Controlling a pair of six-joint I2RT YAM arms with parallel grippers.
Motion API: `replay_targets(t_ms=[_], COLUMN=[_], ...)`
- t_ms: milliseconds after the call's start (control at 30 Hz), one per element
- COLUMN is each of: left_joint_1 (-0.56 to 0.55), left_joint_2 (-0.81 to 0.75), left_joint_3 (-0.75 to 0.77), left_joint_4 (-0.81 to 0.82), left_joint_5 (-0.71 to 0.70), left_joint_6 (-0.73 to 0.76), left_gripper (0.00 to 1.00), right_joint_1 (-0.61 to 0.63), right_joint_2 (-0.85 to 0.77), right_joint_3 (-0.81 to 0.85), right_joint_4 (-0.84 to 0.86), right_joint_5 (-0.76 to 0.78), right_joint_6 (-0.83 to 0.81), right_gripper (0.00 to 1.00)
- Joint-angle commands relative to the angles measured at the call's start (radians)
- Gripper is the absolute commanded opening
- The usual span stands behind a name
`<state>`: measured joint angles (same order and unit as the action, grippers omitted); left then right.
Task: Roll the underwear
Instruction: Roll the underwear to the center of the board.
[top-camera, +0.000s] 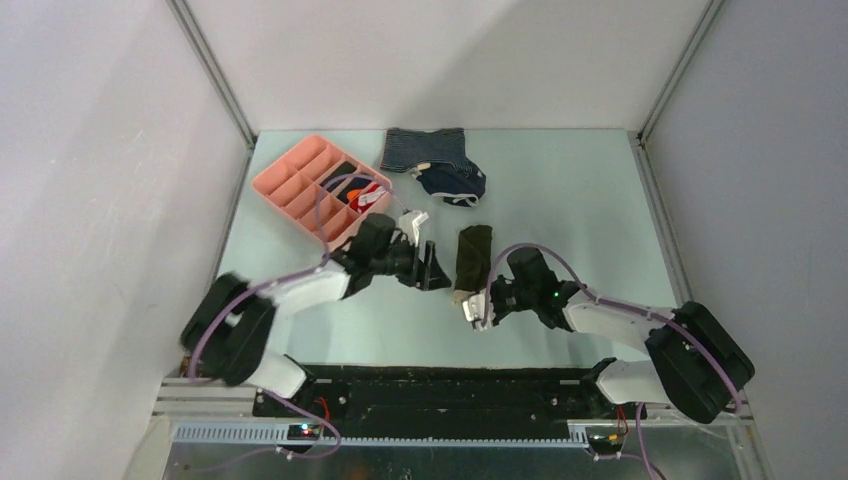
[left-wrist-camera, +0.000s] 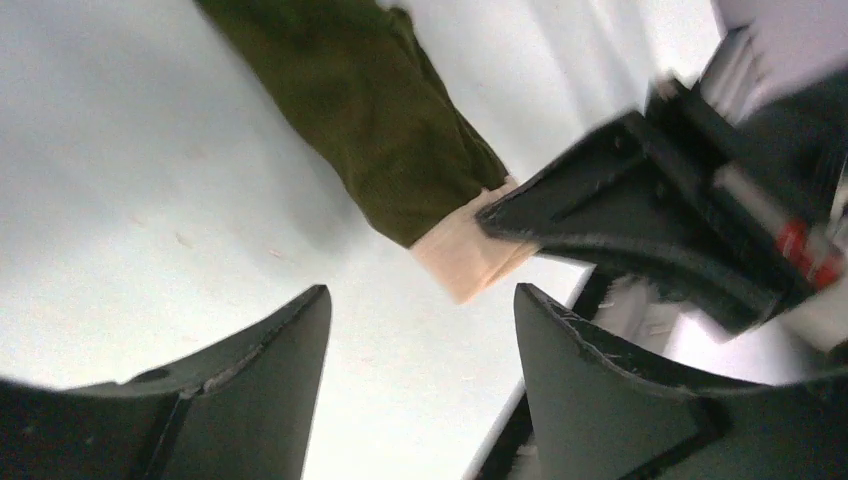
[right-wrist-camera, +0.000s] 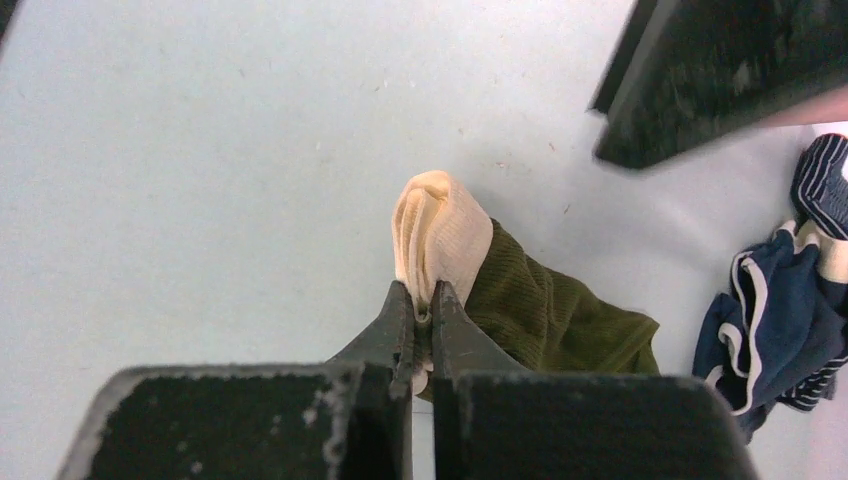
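The underwear (top-camera: 474, 255) lies near the middle of the pale table (top-camera: 590, 200), folded into a narrow strip that runs away from the arms, with its cream waistband (right-wrist-camera: 440, 225) at the near end. It is thin ribbed knit cloth, so it should be light, limp and easily creased, with no stiffness of its own. It will probably sag or unfold wherever it is not pinned. The waistband is the thickest and firmest part, which makes that bunched near end the sensible place to take hold and to begin turning the roll. The far end can lie flat on the table, and friction there should keep it taut. The right gripper (right-wrist-camera: 420, 300) has its fingers pressed together on the waistband, pinching the cream folds at the very edge, and the olive cloth trails away behind the grip. The hold looks shallow, so a quick twist could let the cloth slip out. The left gripper (top-camera: 432, 268) sits just to the left of the strip with its fingers spread wide, holding nothing, and its wrist view shows bare table between them. A navy white-trimmed garment (top-camera: 455, 183), a striped garment (top-camera: 425, 148) and a pink divided tray (top-camera: 290, 185) lie farther back, well apart from the work.
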<state>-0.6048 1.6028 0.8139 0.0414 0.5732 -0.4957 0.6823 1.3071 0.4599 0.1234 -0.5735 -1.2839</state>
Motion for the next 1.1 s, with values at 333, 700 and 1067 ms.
replay_targets(t_ms=[333,700,1067], left_joint_1=[-0.340,-0.442,-0.452], left_joint_2=[-0.161,0.178,0.237], left_joint_3=[-0.593,-0.543,-0.543], left_joint_4=[1.091,1.491,1.490], left_joint_5=[-0.238,-0.173,-0.159], left_joint_6=[1.295,1.516,1.505], left_gripper=[0.73,0.72,0.62], right_joint_1=[-0.038,-0.041,-0.040], right_joint_2=[-0.094,-0.103,-0.112], right_joint_3=[0.080,0.080,0.080], right_joint_4=[-0.334,-0.348,-0.347], right_joint_5=[-0.138,-0.130,-0.131], right_joint_6=[0.081,0.099,0.120], right_gripper=[0.00,0.00,0.00])
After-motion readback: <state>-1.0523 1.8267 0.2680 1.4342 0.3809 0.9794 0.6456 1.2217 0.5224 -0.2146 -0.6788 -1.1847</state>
